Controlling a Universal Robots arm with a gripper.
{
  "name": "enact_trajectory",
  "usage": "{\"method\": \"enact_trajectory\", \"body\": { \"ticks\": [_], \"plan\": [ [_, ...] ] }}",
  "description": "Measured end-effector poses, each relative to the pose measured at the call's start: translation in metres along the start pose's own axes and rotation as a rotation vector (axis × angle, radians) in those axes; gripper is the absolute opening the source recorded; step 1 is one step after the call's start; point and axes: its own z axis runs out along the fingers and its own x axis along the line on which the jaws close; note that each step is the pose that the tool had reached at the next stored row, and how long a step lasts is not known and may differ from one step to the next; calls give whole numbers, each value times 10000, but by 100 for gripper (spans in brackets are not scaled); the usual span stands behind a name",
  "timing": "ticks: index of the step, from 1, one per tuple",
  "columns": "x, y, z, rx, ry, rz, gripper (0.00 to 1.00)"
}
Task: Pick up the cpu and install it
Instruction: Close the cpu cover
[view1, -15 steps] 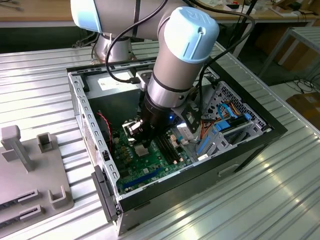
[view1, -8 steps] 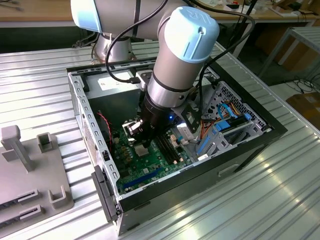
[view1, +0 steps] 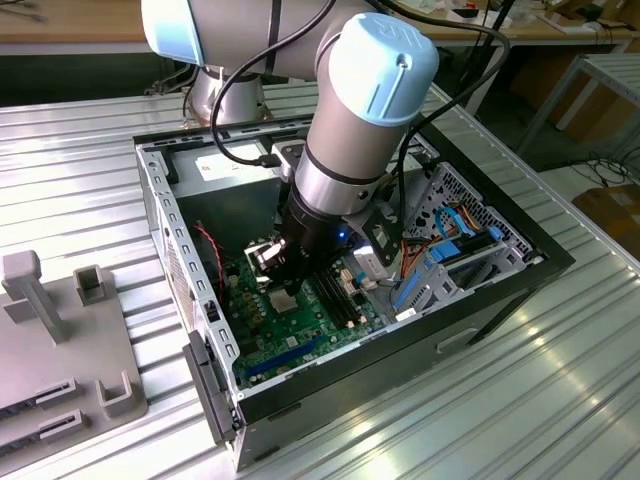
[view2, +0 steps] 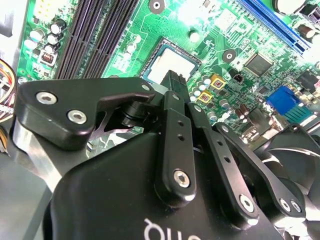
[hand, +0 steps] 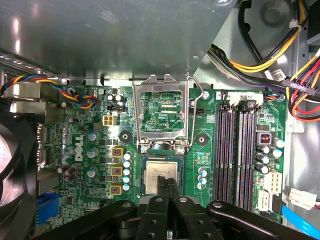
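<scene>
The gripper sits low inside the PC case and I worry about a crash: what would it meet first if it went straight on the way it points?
Most likely the cpu, lying in its socket on the motherboard directly under the gripper. How much gap remains is unclear.

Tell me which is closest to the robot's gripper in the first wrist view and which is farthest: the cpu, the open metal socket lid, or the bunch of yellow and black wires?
1. The cpu, right at the gripper tips, in its socket.
2. The open socket lid, standing up just beyond the cpu.
3. The yellow and black wires, farthest, off past the memory slots near the case wall.
</scene>
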Motion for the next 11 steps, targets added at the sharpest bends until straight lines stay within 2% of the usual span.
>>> {"method": "enact_trajectory", "body": {
  "ticks": [4, 7, 9, 11],
  "plan": [
    [-2, 0, 1, 9, 6, -159, 11],
    [-2, 0, 0, 50, 29, -787, 11],
    [-10, -1, -10, 63, 47, -1077, 11],
    [-21, 1, -46, 32, 65, -1271, 11]
  ]
}}
